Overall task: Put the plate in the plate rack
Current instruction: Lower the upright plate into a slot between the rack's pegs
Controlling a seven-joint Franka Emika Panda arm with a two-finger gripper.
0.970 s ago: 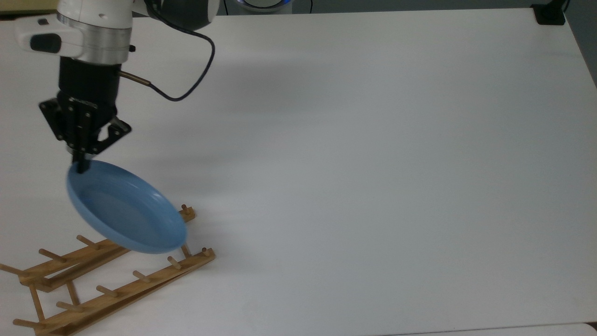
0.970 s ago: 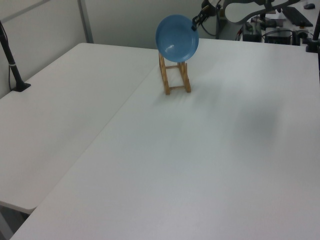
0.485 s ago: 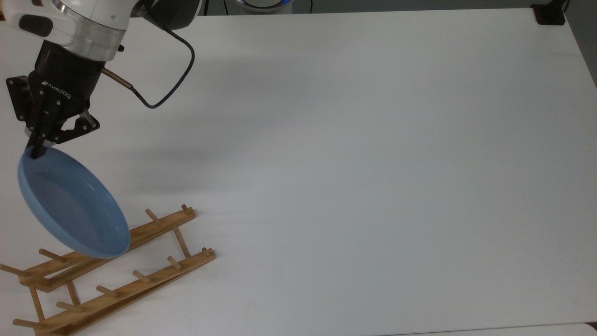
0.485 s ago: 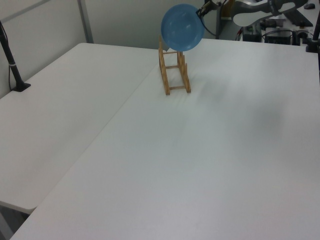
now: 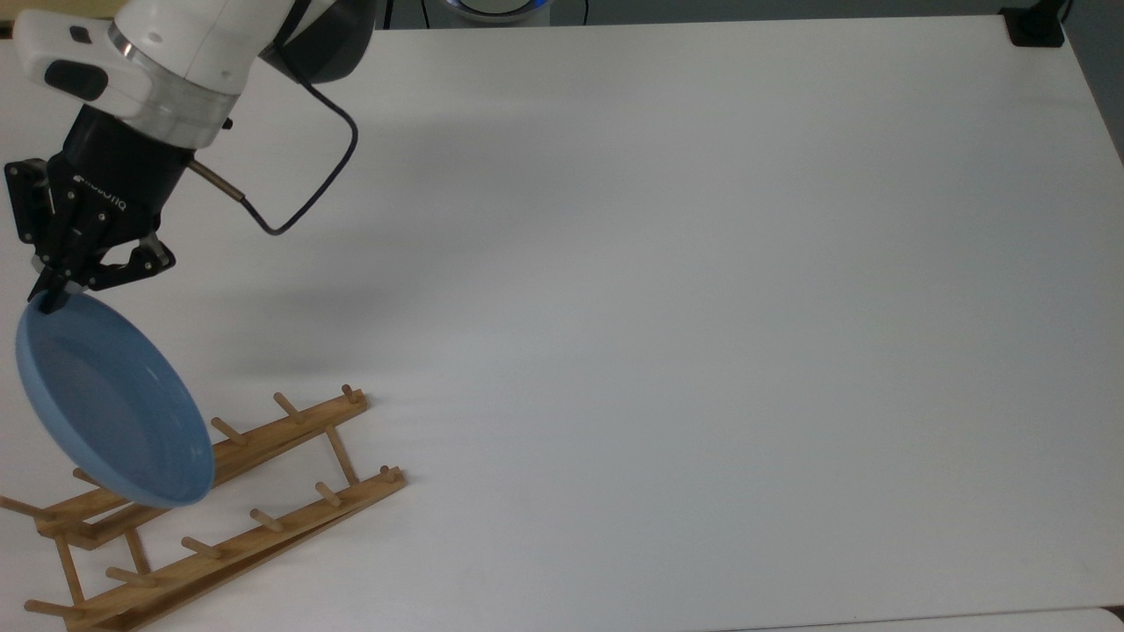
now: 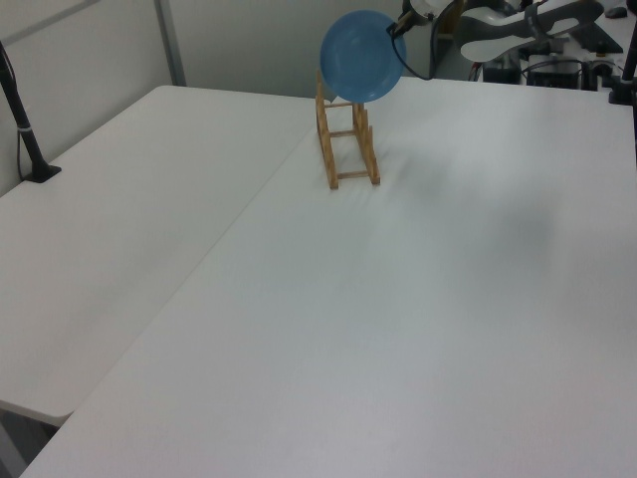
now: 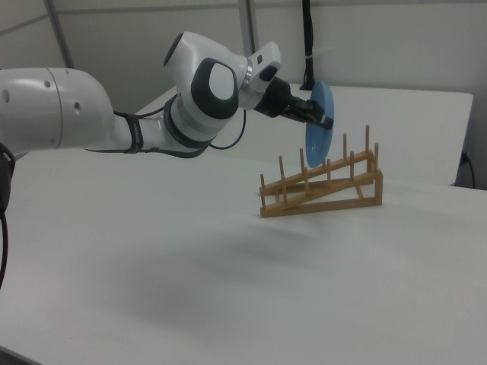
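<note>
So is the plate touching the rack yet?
Cannot tell. In the right view the plate overlaps the rack pegs, without plainly showing contact or gap.

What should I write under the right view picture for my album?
The end effector holds a blue plate upright over the wooden rack.

The white jointed robot arm (image 7: 91, 122) is reaching out nearly level in the right view. Its black two-finger gripper (image 5: 51, 297) is pinching closed.

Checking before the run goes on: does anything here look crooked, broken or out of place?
Nothing stands out. The gripper holds the plate by its rim, tilted on edge above the plate rack, not yet seated between the pegs. The rack stands flat and whole on the table.
</note>
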